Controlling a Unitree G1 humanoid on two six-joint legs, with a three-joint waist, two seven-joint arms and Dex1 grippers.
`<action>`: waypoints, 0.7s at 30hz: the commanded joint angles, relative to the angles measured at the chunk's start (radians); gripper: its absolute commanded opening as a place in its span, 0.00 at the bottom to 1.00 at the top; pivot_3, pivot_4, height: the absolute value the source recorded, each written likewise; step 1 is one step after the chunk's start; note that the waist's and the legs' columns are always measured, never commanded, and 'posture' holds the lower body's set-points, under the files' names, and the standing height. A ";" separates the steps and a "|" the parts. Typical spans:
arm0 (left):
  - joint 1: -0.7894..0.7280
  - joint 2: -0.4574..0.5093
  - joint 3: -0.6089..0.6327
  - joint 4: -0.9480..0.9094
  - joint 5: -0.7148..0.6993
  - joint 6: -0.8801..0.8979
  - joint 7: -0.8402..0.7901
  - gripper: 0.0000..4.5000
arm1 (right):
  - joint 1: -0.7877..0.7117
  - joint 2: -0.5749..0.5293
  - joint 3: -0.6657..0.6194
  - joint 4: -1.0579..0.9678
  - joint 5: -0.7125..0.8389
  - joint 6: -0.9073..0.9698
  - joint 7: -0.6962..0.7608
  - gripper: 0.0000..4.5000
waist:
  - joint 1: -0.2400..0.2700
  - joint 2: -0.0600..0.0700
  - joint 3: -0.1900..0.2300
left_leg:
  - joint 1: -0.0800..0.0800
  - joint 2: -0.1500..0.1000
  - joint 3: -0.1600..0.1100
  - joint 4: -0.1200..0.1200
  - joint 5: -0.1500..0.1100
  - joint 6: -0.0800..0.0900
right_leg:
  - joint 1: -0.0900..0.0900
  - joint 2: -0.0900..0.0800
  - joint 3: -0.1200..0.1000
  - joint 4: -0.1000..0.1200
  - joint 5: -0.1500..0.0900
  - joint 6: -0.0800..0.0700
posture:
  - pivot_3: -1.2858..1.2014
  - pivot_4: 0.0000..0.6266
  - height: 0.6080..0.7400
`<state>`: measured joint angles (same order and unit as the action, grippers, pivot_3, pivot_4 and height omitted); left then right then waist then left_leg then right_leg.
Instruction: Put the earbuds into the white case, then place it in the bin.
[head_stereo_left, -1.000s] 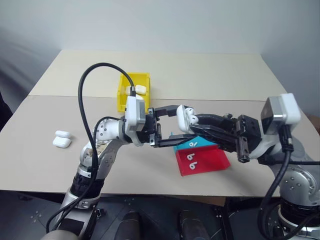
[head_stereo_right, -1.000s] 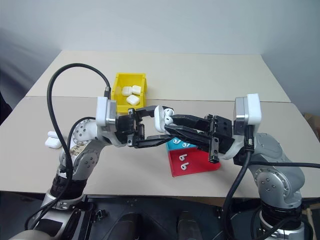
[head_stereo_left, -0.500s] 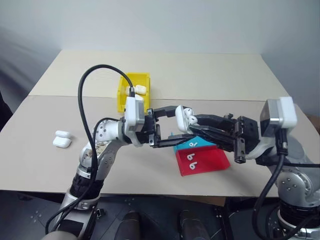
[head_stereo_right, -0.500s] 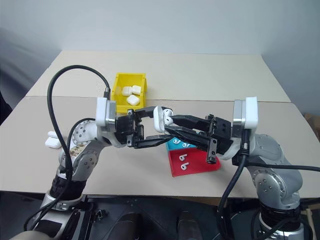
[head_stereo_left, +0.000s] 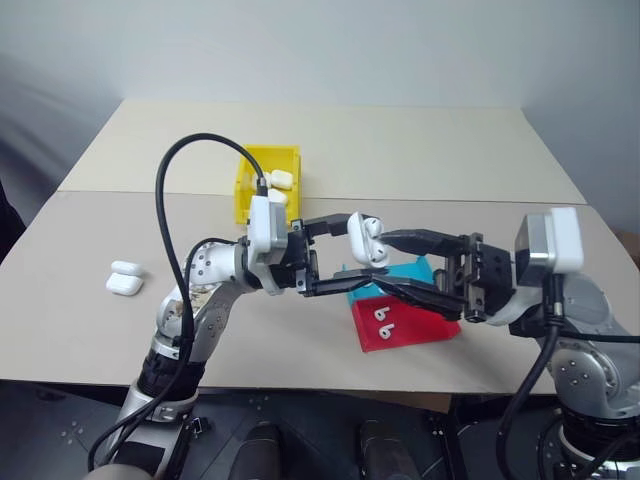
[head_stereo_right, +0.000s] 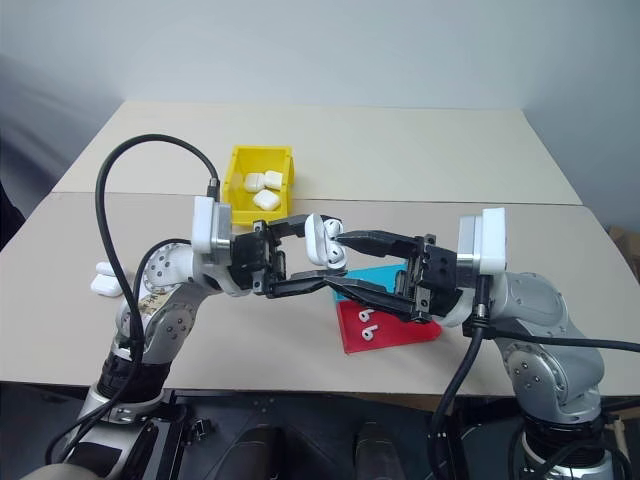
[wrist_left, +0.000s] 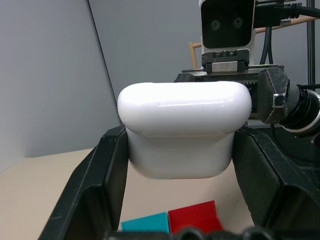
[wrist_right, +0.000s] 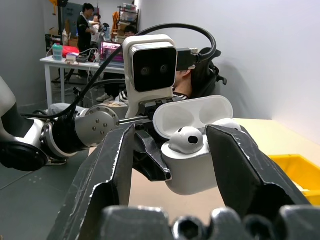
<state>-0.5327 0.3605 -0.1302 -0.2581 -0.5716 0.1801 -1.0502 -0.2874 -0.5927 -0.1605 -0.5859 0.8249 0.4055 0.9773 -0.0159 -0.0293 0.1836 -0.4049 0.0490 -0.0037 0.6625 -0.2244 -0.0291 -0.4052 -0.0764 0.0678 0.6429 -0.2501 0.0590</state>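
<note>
bin (head_stereo_right: 261, 183) back-left on table (head_stereo_right: 430, 150), cases inside | held case (head_stereo_right: 324, 241) mid-air centre, between left gripper (head_stereo_right: 300, 255) and right gripper (head_stereo_right: 345, 262) | red tray (head_stereo_right: 395, 325) below, earbuds (head_stereo_right: 367, 322) in it | blue tray (head_stereo_right: 385, 276) behind red | two cases (head_stereo_left: 124, 278) far left

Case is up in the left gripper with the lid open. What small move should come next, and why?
Probably the right gripper, its jaws now open, should close the lid of the case. The white case, clamped in the left gripper, shows two earbuds seated under its open lid.
</note>
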 joint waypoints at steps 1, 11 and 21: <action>-0.005 0.000 0.010 -0.036 -0.005 -0.020 -0.007 0.62 | 0.021 -0.055 -0.033 0.002 0.008 -0.001 0.029 0.60 | 0.001 0.000 0.000 | 0.000 0.000 0.000 0.000 0.000 0.000 | 0.000 0.000 0.000 0.000 0.000 0.000 | 0.52 0.24 1.00; -0.045 -0.014 -0.028 0.001 0.051 0.001 0.017 0.62 | -0.317 -0.307 -0.099 0.066 0.197 0.210 -0.043 0.40 | -0.004 0.000 0.000 | 0.000 0.000 0.000 0.000 0.000 0.000 | 0.000 0.001 0.000 0.000 0.000 0.000 | 0.52 0.24 1.00; -0.113 -0.039 -0.051 0.087 0.100 -0.005 0.020 0.62 | -0.600 -0.283 0.183 0.128 0.059 0.307 -0.001 0.01 | 0.001 0.000 0.000 | -0.002 0.000 0.000 0.000 0.000 0.000 | -0.001 0.000 0.000 -0.001 0.000 0.000 | 0.52 0.24 1.00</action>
<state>-0.6230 0.3309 -0.1789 -0.1654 -0.4796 0.1951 -1.0345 -0.8600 -0.8833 0.0017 -0.4589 0.9149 0.7108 0.9609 -0.0153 -0.0293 0.1839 -0.4066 0.0488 -0.0038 0.6628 -0.2244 -0.0290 -0.4063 -0.0766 0.0677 0.6416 -0.2499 0.0592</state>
